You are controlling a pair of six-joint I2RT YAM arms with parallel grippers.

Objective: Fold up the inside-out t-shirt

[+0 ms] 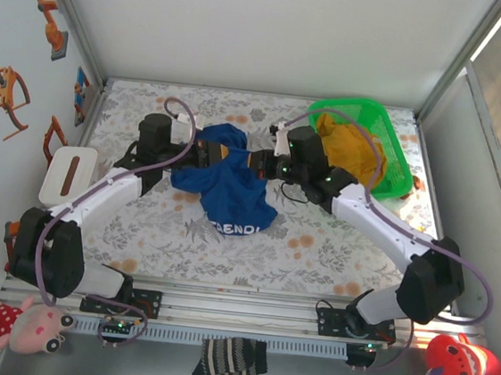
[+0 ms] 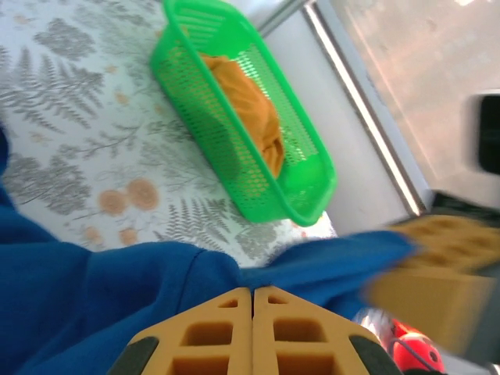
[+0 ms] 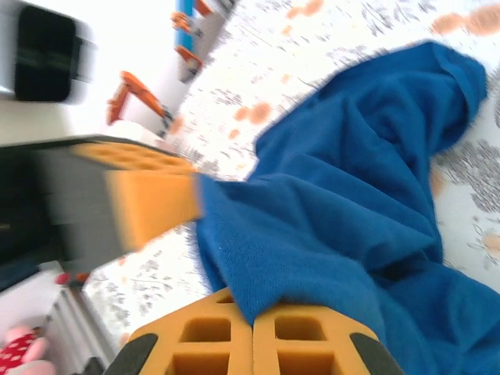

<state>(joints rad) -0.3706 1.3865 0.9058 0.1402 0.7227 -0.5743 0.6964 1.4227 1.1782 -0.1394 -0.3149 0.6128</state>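
The left pincer (image 2: 251,295), pressed together, seems to pinch one bunched edge of the royal-blue soft cloth t-shirt (image 1: 232,194), though blur hides the bite. The t-shirt hangs between both arms, its lower half with white lettering draped on the fern-printed desk (image 1: 316,248). The right pincer (image 3: 251,328) is clamped on the opposite edge. Further right, a green plastic mesh basket (image 2: 226,133) holds a mustard-yellow garment (image 2: 254,109). To do this well, draw the pincers apart evenly to tauten the cloth, then lay it flat, clear of the basket.
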